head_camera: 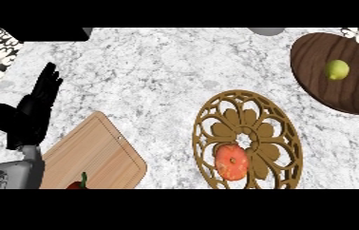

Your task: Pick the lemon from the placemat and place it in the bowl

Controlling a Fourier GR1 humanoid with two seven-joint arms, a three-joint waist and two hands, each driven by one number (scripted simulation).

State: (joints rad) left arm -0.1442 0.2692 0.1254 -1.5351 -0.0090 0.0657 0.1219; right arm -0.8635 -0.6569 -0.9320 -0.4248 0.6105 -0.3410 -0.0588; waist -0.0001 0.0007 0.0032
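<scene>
The lemon (337, 70), yellow-green and round, lies on the dark wooden placemat (312, 53) at the far right of the desk (154, 72). It is near the right border of the view, and this border cuts off part of the placemat. Nothing touches the lemon.

The left hand (32, 117) shows at the left edge of the view, above its grey forearm. Its fingers (48, 81) are straight and point up, away from the robot. They are close together and they hold nothing. The hand rests there over the desk, just beside the far left corner of the wooden cutting board (95, 153).

So the lemon is well apart from these fingers. It is on the opposite side of the desk, to the right of them and a little farther from the robot. Between the hand and the lemon lie a wide bare part of the marble top and the golden openwork bowl (228, 117).

In the near part of this bowl sits one orange-red round fruit (231, 161). The bowl lies close to the placemat on its left and nearer to the robot, but I cannot tell whether their edges touch. At the lower edge of the cutting board a red pepper (76, 184) with a green stem is partly visible.
</scene>
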